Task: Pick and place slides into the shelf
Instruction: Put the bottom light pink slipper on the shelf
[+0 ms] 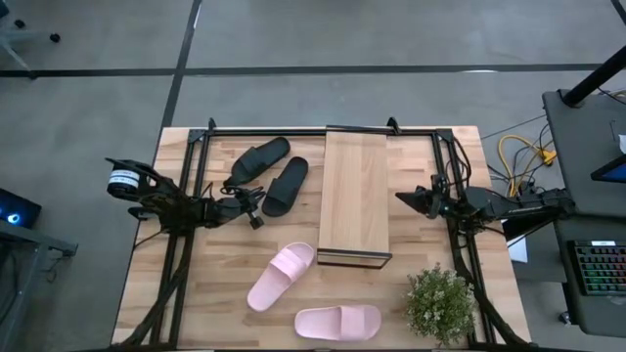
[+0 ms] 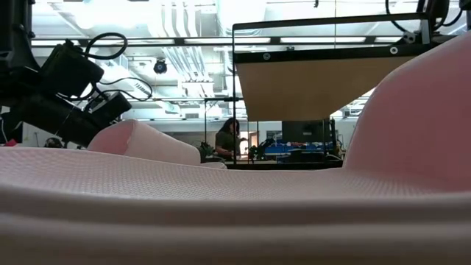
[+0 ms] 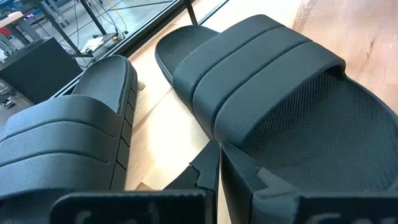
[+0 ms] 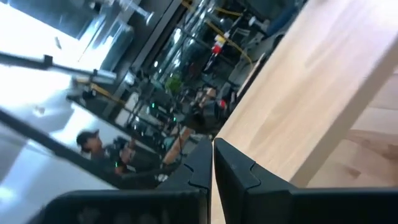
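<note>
Two black slides lie sole-down left of the shelf: one (image 1: 259, 159) farther off, one (image 1: 286, 186) nearer the shelf, also in the left wrist view (image 3: 273, 93). Two pale pink slides (image 1: 281, 276) (image 1: 338, 321) lie flat near the table's near edge; one fills the low view (image 2: 235, 206). The shelf (image 1: 354, 196) stands mid-table on its black frame. My left gripper (image 1: 256, 213) (image 3: 214, 158) is shut, low beside the nearer black slide's left edge. My right gripper (image 1: 406, 198) (image 4: 213, 152) is shut, just right of the shelf's plank (image 4: 311, 81). My left gripper's shut fingertips (image 3: 233, 155) sit right against the side edge (image 3: 249, 146) of the nearer black slide, below its strap, coming level from the table's left. I cannot tell whether they touch it. The slide lies flat on the table.
A small potted plant (image 1: 440, 303) stands near the table's near right corner. Black frame bars (image 1: 186, 196) run along the table's left, right and far sides. Bare tabletop lies between the shelf and the right arm. A person (image 2: 227, 140) is in the room beyond.
</note>
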`<action>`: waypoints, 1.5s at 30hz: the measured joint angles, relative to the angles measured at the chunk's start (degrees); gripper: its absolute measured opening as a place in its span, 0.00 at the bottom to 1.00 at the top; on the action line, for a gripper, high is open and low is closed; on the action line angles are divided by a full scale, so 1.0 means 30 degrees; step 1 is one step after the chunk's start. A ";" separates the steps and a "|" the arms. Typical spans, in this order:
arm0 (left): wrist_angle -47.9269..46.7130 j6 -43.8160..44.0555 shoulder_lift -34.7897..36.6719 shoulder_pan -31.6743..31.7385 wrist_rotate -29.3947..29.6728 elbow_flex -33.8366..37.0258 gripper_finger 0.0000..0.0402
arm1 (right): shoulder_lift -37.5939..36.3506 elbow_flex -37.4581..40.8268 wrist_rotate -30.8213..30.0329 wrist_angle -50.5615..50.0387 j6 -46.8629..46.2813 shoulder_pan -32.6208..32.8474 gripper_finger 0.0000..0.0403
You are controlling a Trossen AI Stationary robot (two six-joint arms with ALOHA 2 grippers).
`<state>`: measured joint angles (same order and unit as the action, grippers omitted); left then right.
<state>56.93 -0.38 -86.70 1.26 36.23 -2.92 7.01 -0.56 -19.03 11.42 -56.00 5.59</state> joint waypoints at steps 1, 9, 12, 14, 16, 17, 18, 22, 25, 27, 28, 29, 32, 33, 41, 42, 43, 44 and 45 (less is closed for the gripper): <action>0.0000 -0.0007 0.0000 0.0000 0.0000 -0.0027 0.00 | -0.0007 0.0000 -0.0204 0.0007 -0.0468 0.0000 0.02; 0.0000 0.0000 0.0000 0.0000 0.0007 -0.0376 0.00 | -0.0036 0.0000 -0.0677 0.0066 -0.2197 0.0000 0.02; 0.0008 0.0000 0.0000 0.0000 -0.0006 -0.0414 0.00 | -0.0036 0.0000 -0.0682 0.0118 -0.2655 0.0005 0.02; 0.0011 0.0000 0.0000 0.0005 -0.0009 -0.0414 0.00 | -0.0036 0.0000 -0.0681 0.0233 -0.2843 0.0000 0.02; 0.0008 0.0000 0.0000 0.0002 -0.0009 -0.0414 0.00 | -0.0036 0.0000 -0.0677 0.0385 -0.2843 0.0007 0.02; 0.0008 0.0000 0.0000 0.0000 -0.0008 -0.0414 0.00 | -0.0036 0.0000 -0.0684 0.0408 -0.2846 0.0000 0.02; 0.0008 0.0000 0.0000 0.0000 -0.0008 -0.0414 0.00 | -0.0036 0.0000 -0.0677 0.0408 -0.2843 0.0000 0.02; 0.0008 0.0000 0.0000 0.0002 -0.0007 -0.0414 0.00 | -0.0036 0.0000 -0.0677 0.0415 -0.2770 0.0006 0.02; 0.0015 0.0000 0.0000 0.0007 -0.0007 -0.0414 0.00 | -0.0036 0.0000 -0.0677 0.0415 -0.2683 0.0006 0.02; 0.0014 0.0000 0.0000 0.0007 -0.0007 -0.0414 0.00 | -0.0036 0.0000 -0.0676 0.0416 -0.2683 0.0007 0.02; 0.0008 0.0000 0.0000 0.0007 -0.0007 -0.0414 0.00 | -0.0036 0.0000 -0.0672 0.0415 -0.2632 0.0000 0.02; 0.0012 0.0000 0.0000 0.0007 -0.0007 -0.0414 0.00 | -0.0036 0.0000 -0.0670 0.0415 -0.2487 0.0000 0.02; 0.0008 0.0000 0.0000 0.0007 -0.0007 -0.0414 0.00 | -0.0036 0.0000 -0.0670 0.0415 -0.2337 0.0000 0.02; 0.0008 0.0000 0.0000 0.0007 -0.0007 -0.0414 0.00 | -0.0036 0.0000 -0.0670 0.0415 -0.2389 0.0004 0.02; 0.0008 -0.0007 0.0000 0.0007 0.0000 -0.0414 0.00 | -0.0036 0.0000 -0.0655 0.0415 -0.3258 0.0003 0.02; 0.0008 0.0000 0.0000 0.0007 0.0000 -0.0414 0.00 | -0.0036 0.0000 -0.0655 0.0415 -0.3258 0.0001 0.02; 0.0011 -0.0003 0.0000 0.0007 0.0000 -0.0414 0.00 | -0.0036 0.0000 -0.0655 0.0415 -0.3258 0.0000 0.02; 0.0008 0.0000 0.0000 0.0007 0.0000 -0.0412 0.00 | -0.0036 0.0000 -0.0655 0.0415 -0.3258 0.0007 0.02; 0.0008 0.0000 0.0000 0.0007 0.0000 -0.0414 0.00 | -0.0036 0.0000 -0.0655 0.0415 -0.3255 0.0003 0.02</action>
<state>56.95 -0.38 -86.70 1.28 36.23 -4.16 6.90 -0.56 -20.99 12.67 -65.77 5.60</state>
